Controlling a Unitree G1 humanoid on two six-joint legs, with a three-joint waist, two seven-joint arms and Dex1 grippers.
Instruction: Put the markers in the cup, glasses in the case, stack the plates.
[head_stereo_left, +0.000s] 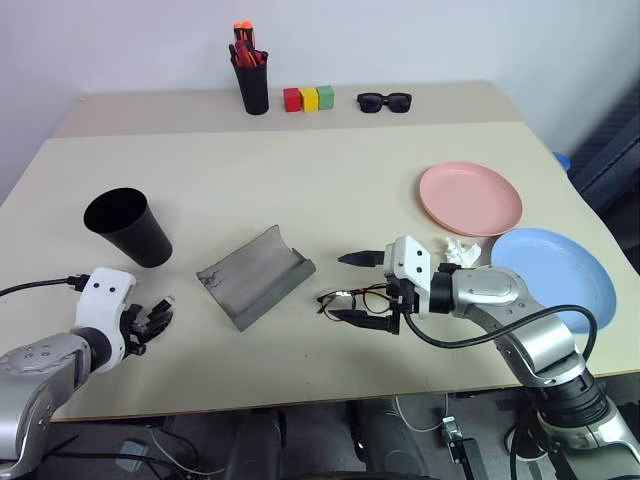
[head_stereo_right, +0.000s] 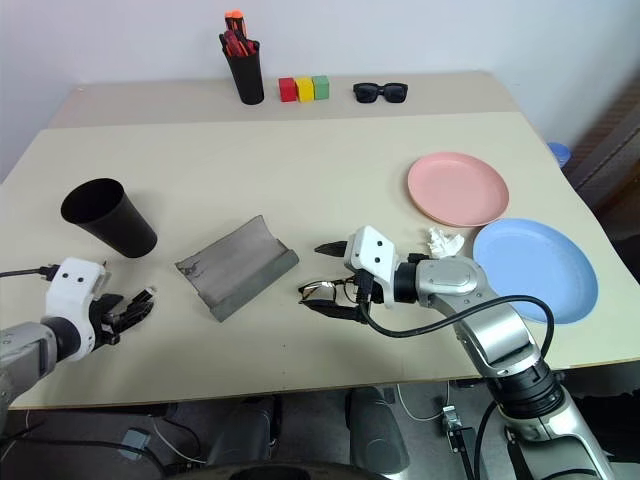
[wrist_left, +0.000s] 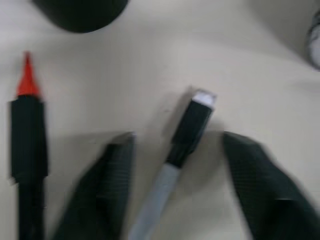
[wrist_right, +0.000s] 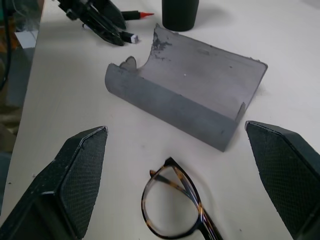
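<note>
- Straddling the glasses with the right gripper, jaws spread wide and clamped on nothing (frames lying on the table, just right of the open grey case).
- Closing in on two markers with the left gripper at the near left edge; fingers apart either side of one, not yet pinching.
- Waiting: black cup, upright, just beyond that gripper.
- Lying unstacked at the right: pink plate farther off, blue plate nearer.
- Judged as two pickups under way together.
- Next: pinch the glasses at the frame, lift, lay them in the case; clamp the marker, tip it into the cup.
</note>
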